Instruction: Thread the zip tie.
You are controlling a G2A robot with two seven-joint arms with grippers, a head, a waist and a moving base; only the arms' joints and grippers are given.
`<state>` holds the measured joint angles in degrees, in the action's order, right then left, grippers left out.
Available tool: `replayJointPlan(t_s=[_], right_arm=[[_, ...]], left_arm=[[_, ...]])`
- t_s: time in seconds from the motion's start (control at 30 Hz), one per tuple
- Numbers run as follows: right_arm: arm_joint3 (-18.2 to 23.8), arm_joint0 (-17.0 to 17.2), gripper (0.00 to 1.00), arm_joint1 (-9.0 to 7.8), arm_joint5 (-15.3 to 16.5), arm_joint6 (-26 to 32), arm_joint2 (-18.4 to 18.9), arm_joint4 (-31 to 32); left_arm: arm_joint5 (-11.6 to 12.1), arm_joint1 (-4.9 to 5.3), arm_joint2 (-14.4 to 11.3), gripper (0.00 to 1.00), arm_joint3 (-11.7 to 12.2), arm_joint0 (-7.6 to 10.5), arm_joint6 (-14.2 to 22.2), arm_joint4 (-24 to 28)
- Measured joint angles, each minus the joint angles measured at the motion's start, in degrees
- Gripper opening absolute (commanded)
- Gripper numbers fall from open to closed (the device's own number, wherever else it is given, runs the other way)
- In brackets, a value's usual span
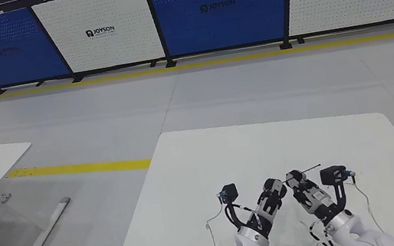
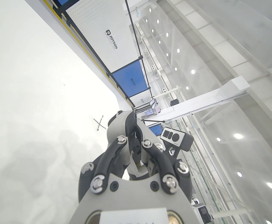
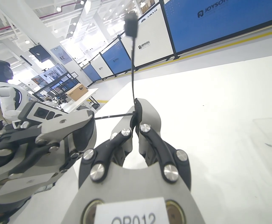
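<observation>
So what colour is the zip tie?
The zip tie is black; the right wrist view shows it best.

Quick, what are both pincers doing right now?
Left pincer: closed, holding the zip tie.
Right pincer: closed, holding the same zip tie.

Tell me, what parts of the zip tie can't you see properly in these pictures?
1. Right wrist view: the zip tie head is blurred, so its slot is unreadable.
2. Right wrist view: fingers of the left gripper hide the strap's far end.
3. Top view: the tie is a hair-thin line, too small to follow.
</observation>
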<state>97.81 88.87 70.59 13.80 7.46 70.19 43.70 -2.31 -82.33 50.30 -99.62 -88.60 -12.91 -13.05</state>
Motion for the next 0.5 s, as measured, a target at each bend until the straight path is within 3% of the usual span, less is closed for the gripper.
replayJointPlan(t_s=[0.5], right_arm=[[0.0, -0.3, 0.0, 0.03, -0.3, 0.7, -0.3, 0.6]], left_arm=[[0.5, 0.01, 0.0, 0.0, -0.1, 0.12, 0.0, 0.1]])
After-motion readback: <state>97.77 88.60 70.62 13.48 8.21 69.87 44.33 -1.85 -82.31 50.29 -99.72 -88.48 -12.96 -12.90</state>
